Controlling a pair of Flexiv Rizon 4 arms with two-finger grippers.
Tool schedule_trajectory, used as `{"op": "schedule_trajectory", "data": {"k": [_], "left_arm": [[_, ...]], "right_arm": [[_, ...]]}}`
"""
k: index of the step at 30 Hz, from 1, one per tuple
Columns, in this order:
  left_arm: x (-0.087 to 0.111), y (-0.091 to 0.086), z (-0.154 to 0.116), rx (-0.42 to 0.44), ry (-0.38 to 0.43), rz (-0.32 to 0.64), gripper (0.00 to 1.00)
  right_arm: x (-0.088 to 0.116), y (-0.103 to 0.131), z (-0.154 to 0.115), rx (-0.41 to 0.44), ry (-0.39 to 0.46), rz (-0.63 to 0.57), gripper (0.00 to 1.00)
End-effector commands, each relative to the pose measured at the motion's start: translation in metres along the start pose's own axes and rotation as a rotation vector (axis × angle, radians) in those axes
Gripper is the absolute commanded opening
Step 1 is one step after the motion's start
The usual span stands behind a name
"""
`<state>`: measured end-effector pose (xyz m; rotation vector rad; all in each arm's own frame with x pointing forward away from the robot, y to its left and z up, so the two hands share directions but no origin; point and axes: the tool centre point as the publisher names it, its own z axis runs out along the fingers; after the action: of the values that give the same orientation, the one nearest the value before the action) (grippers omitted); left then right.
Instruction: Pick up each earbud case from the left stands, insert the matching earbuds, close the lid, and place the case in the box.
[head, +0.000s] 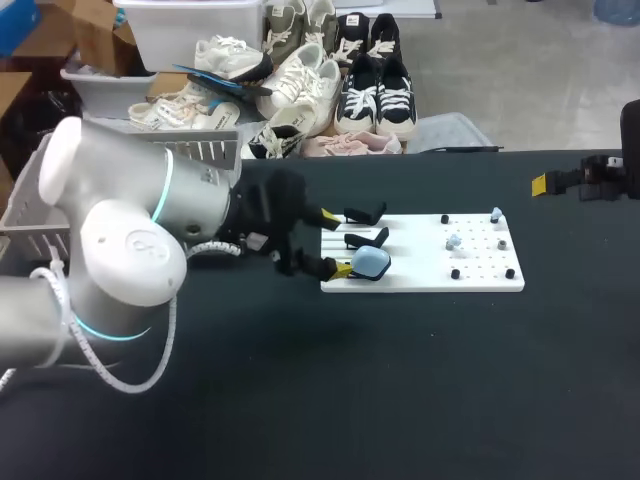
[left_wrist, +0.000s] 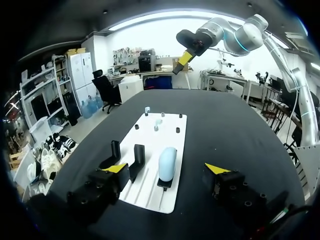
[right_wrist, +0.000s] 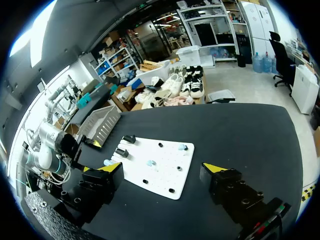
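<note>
Left gripper (left_wrist: 166, 169) is spread wide, and the pale blue rounded earbud case (left_wrist: 167, 162) sits just ahead between its fingers, not gripped. The case stands on the nearest holder at the left end of the flat white board (head: 420, 278), with the empty black stands (head: 366, 238) just beyond it. Small earbuds (head: 454, 241) dot the board's right half. My right gripper (right_wrist: 158, 168), also wide, hangs well off to the right.

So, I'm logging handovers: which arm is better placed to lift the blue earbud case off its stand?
Left. The left gripper is at the stands, with the blue case between its open fingers. The right gripper hangs far off by the table's right edge.
</note>
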<state>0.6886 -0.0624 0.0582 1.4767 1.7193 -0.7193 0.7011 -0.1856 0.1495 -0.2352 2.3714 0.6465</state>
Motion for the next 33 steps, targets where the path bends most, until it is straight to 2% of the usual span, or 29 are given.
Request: {"op": "schedule_trajectory", "data": {"k": [1, 17, 23, 33], "left_arm": [[0.0, 0.001, 0.001, 0.003, 0.003, 0.001, 1.0], [0.0, 0.001, 0.001, 0.003, 0.003, 0.001, 1.0], [0.001, 0.005, 0.001, -0.002, -0.025, 0.036, 1.0], [0.006, 0.011, 0.017, 0.079, -0.072, 0.061, 1.0]], "right_arm": [[0.0, -0.001, 0.0, -0.001, 0.001, -0.001, 1.0], [0.0, -0.001, 0.0, -0.001, 0.001, -0.001, 1.0], [0.0, -0.001, 0.0, -0.001, 0.001, -0.001, 1.0], [0.0, -0.001, 0.0, -0.001, 0.001, -0.001, 1.0]]}}
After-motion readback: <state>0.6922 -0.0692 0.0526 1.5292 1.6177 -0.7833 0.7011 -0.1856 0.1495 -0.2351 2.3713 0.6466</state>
